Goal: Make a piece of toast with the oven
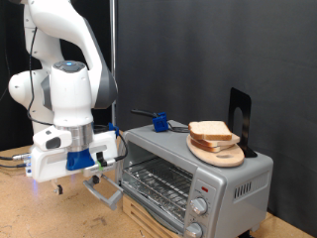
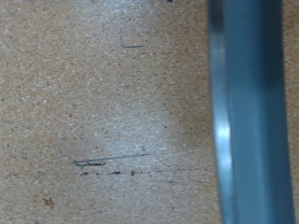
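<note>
The silver toaster oven (image 1: 223,178) stands at the exterior view's right, with its wire rack (image 1: 158,180) showing in the front and two knobs (image 1: 202,206) beside it. Its door looks swung down, and the grey handle bar (image 1: 105,194) sits low by my hand. Two slices of toast (image 1: 211,131) lie stacked on a round wooden board (image 1: 226,155) on the oven's top. My gripper (image 1: 87,180) hangs low over the table, just left of the handle; its fingers are visible. The wrist view shows only tabletop and a blurred grey bar (image 2: 248,112).
A blue fixture with a dark rod (image 1: 158,123) sits on the oven's top towards the back. A black stand (image 1: 239,117) rises behind the board. The wooden table (image 1: 30,213) spreads under the arm. Cables (image 1: 12,157) trail at the exterior view's left.
</note>
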### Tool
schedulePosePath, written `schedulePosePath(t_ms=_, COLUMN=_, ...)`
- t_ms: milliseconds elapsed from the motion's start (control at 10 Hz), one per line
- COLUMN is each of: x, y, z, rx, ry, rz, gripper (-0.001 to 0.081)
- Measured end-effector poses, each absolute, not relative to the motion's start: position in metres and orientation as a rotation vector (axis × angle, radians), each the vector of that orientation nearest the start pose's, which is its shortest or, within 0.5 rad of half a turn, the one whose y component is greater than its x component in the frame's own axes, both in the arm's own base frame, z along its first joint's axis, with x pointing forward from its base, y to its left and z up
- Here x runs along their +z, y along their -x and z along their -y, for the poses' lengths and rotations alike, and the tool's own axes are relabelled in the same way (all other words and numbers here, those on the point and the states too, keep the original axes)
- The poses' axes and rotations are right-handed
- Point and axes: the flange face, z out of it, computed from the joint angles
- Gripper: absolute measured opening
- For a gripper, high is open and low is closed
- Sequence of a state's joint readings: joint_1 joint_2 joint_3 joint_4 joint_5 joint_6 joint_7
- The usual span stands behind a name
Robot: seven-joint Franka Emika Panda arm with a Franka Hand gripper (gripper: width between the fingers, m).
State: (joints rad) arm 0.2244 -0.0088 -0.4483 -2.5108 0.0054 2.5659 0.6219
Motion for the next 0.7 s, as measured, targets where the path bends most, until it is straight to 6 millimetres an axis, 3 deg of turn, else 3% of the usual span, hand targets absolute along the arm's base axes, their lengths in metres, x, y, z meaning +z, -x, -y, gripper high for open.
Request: schedulePosePath(t_ms=700, x=0.226, y=-0.458, z=0.132, rx=-0.206, ry=2.821, rz=-1.499, gripper=0.0803)
